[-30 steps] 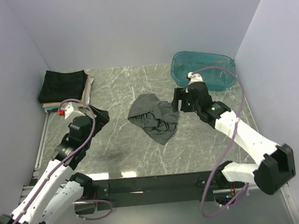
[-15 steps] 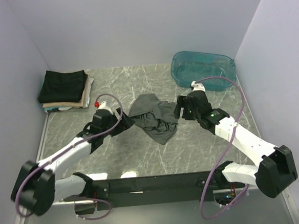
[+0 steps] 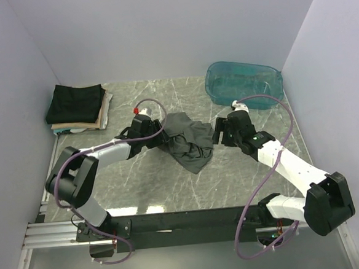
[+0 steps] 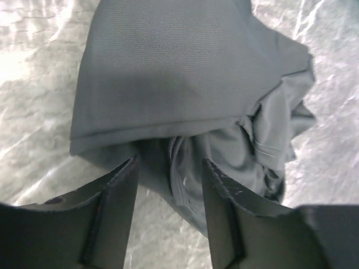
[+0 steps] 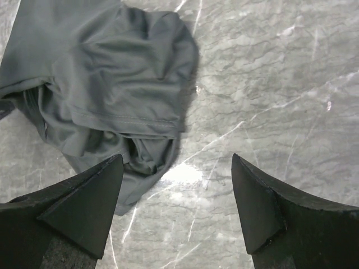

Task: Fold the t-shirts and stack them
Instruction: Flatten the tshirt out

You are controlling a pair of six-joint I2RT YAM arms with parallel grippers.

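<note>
Crumpled grey t-shirt (image 5: 106,84) on marble table (image 5: 275,84)

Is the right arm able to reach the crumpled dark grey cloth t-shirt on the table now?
Probably yes. The right tool hangs open right beside the crumpled dark grey cloth t-shirt, nothing between them; the left tool sits at its opposite edge.

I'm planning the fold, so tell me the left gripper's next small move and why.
Probably close the left gripper: its open fingers straddle a fold at the edge of the crumpled grey shirt, not yet pinching it. The right gripper hangs open by the shirt's other side.
</note>
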